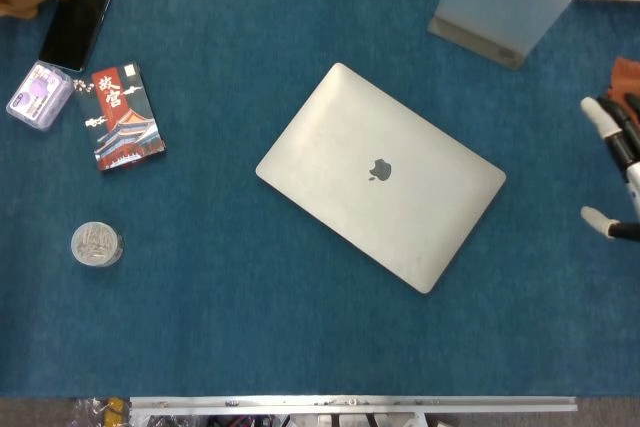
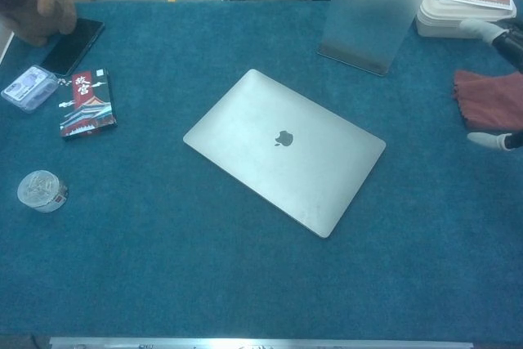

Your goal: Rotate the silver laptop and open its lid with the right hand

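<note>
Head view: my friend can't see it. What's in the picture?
A closed silver laptop lies slantwise on a blue table. The robot's right hand pokes in at the right edge, fingers apart, touching nothing. A phone lies far left.

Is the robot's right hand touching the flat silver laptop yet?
No, the right hand is at the right edge of the head view, with bare blue table between it and the closed silver laptop.
</note>
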You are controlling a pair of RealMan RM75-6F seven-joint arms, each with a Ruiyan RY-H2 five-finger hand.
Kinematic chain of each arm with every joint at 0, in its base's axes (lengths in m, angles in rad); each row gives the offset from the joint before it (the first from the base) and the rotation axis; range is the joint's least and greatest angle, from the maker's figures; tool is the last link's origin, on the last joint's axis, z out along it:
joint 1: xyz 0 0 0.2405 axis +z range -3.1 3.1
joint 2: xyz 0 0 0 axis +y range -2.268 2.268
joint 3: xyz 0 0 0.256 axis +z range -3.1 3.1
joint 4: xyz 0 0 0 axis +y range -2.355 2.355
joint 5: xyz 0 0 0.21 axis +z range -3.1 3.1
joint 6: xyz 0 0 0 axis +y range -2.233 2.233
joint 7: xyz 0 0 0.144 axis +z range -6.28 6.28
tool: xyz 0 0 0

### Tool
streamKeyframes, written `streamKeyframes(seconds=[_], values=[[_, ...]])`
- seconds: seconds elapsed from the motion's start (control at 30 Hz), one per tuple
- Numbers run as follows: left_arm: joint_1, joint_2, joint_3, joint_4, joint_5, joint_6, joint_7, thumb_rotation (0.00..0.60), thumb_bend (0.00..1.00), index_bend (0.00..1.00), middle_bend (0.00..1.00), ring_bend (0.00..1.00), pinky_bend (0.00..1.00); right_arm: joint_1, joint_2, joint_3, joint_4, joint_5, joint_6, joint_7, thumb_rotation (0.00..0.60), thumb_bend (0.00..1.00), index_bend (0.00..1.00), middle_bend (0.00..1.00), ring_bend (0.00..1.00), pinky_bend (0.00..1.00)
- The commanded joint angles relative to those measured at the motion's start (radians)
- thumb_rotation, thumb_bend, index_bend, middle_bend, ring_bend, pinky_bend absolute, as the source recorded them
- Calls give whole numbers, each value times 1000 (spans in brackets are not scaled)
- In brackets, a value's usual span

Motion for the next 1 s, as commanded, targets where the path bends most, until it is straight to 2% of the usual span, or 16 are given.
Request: streamKeyframes(seconds=[0.03, 0.6, 1.0], values=[[-2, -1, -1, 5, 0, -2, -6, 600, 318, 48, 72, 47, 0, 13, -26, -10, 41, -15, -14, -57, 562, 83, 0, 108, 0, 36], [2, -4, 1, 42, -11, -6, -48, 600, 319, 48, 72, 47, 0, 106, -190, -17, 137, 32, -171, -188, 562, 80, 0, 78, 0, 36], [-10, -12, -5, 75, -27, -31, -80, 600, 319, 48, 72, 47, 0, 168, -309, -10, 226, 91, -258, -227, 562, 79, 0, 72, 0, 36]])
